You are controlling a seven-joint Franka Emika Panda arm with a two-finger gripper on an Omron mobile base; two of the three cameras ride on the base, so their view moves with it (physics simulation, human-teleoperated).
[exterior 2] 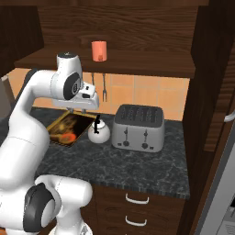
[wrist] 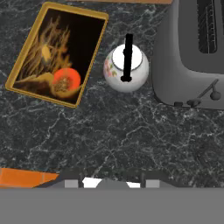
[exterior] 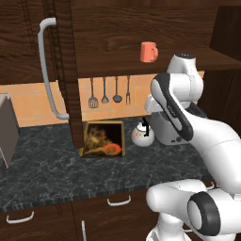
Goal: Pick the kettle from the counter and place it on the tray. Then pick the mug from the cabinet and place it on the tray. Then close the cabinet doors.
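Hand view: kettle (wrist: 126, 68) on counter (wrist: 113, 131), well ahead of claw (wrist: 111, 181); claw's spread unclear

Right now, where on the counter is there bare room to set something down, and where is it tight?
The counter is bare from the tray leftward and along the front edge above the drawers. It is bare again right of the toaster. It is crowded where the kettle stands in the narrow strip between tray and toaster.

You see the white kettle (wrist: 126, 68) upright on the dark marbled counter (wrist: 118, 131) at upper centre of the hand view, just beside the gold-rimmed tray (wrist: 58, 54) at upper left, while the orange mug (exterior: 148, 52) stands in the open cabinet (exterior: 141, 28).
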